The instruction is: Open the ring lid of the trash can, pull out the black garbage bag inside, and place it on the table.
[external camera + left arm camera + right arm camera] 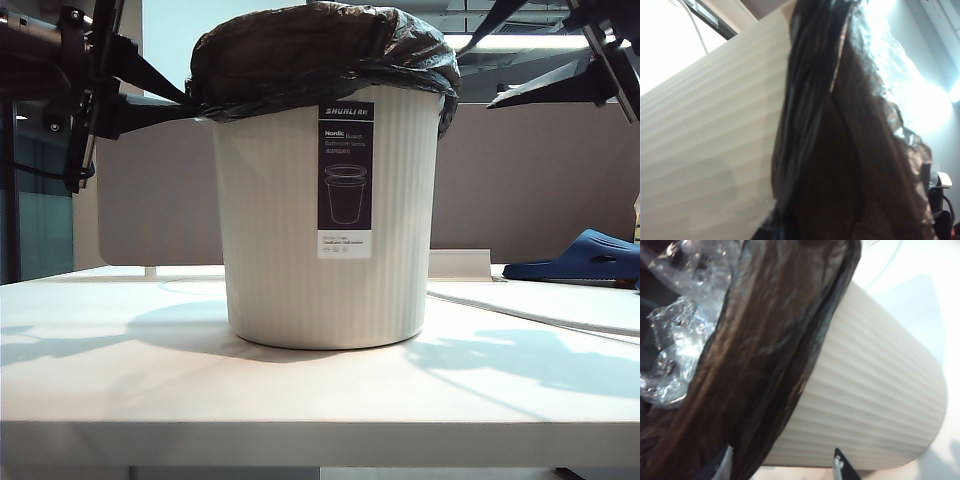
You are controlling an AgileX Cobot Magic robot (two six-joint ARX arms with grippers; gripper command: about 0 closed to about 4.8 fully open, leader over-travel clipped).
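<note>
Trash can (320,220) stands upright on the table (150,390), about midway between its side edges and set back from the thick front edge, with the dark label (345,180) facing my exterior camera. I see the black garbage bag (320,55) puffed up over the mouth and folded down over the rim all round. I cannot make out the ring lid in this view. The left gripper (190,100) reaches in level from the left side, its dark tip touching the folded film at the rim; its jaws are pressed together, and whether film is caught between them I cannot tell. The right gripper (500,100) hangs at rim height, just off the right side of the can, apart from the bag. A blue slipper (580,262) lies toward the far right edge of the table.

Left wrist view: ribbed cream wall of the trash can (705,165) beside the crinkled black garbage bag (840,165). The fingers are not visible here.

Right wrist view: I see the black garbage bag (760,355) draped over the rim and the ribbed wall of the trash can (870,390), with white table (910,285) beyond. Two dark fingertips show at the bottom edge. The jaws stand apart, holding nothing.
</note>
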